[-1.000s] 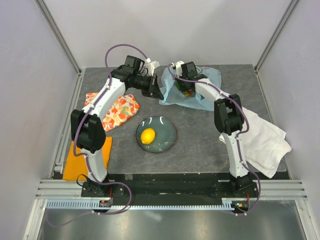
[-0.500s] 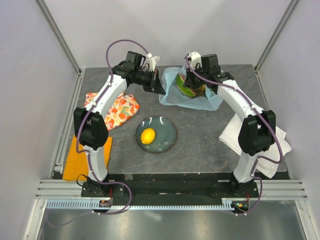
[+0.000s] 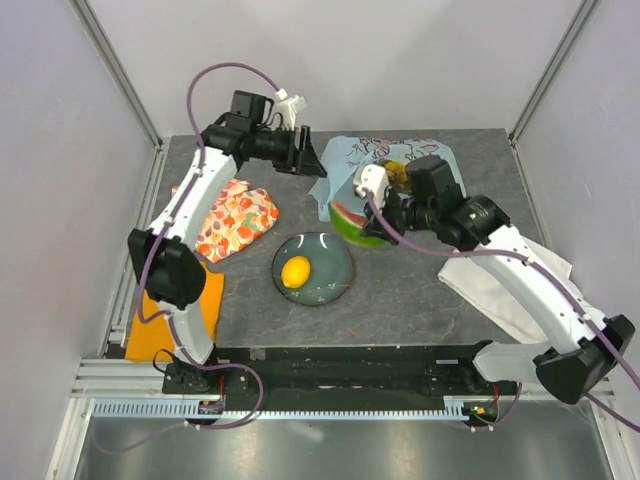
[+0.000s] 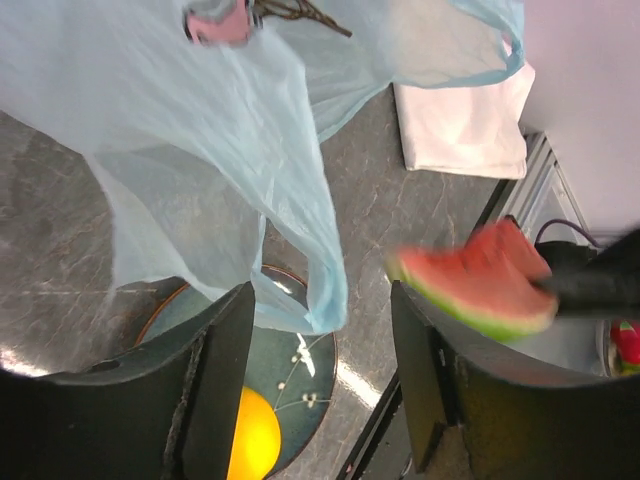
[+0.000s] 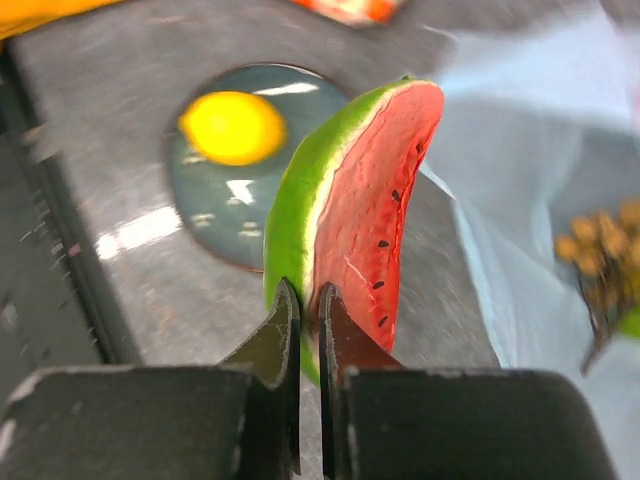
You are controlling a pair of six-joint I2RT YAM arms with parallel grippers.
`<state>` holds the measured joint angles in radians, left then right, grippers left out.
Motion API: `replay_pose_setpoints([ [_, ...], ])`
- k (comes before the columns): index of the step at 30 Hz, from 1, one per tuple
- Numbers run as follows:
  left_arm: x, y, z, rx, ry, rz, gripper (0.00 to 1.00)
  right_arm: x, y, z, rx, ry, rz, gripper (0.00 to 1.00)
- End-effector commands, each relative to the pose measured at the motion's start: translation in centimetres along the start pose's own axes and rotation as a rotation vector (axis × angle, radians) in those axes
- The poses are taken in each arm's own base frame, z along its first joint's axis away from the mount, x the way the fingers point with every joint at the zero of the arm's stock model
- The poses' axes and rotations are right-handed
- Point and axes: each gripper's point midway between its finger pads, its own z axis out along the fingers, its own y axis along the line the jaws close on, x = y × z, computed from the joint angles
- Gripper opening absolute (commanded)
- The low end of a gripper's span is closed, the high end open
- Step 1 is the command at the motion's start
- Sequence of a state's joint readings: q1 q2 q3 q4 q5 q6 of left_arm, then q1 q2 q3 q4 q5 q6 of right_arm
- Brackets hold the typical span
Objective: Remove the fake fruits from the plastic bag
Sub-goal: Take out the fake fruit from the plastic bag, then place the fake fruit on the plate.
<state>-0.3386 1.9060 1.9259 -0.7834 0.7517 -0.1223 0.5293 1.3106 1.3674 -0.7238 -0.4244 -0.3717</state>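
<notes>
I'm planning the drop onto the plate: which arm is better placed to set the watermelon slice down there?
Right. The right gripper is shut on the slice, just beside the plate holding a lemon. The left gripper is open, farther back by the bag.

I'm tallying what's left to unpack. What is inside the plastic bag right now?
A brownish grape bunch shows in the plastic bag. The bag's folds and the right arm cover the rest, so more fruit cannot be ruled out.
</notes>
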Motion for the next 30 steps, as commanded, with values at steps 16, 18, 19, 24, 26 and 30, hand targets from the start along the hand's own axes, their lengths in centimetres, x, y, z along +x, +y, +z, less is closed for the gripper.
replay_pose_setpoints([
  [16, 0.9, -5.6, -17.7, -0.177, -0.313, 0.153, 0.64, 1.2, -0.2, 13.5, 0.245, 0.015, -0.699, 0.00],
  [18, 1.7, -5.2, -17.7, -0.179, -0.306, 0.127, 0.64, 1.8, 0.2, 14.5, 0.232, 0.007, -0.731, 0.00],
  [19, 1.9, -5.0, -17.9, -0.183, -0.307, 0.117, 0.64, 1.5, 0.7, 15.2, 0.219, -0.022, -0.773, 0.00],
  [24, 2.5, -3.8, -18.7, -0.203, -0.321, 0.066, 0.63, 4.5, 2.7, 17.1, 0.121, -0.013, -0.895, 0.00],
  [26, 2.4, -3.5, -19.0, -0.212, -0.328, 0.063, 0.63, 5.1, 3.3, 17.5, 0.102, -0.024, -0.942, 0.00],
  [30, 2.1, -3.0, -19.4, -0.226, -0.344, 0.054, 0.62, 6.4, 3.2, 18.6, 0.110, -0.018, -0.980, 0.00],
])
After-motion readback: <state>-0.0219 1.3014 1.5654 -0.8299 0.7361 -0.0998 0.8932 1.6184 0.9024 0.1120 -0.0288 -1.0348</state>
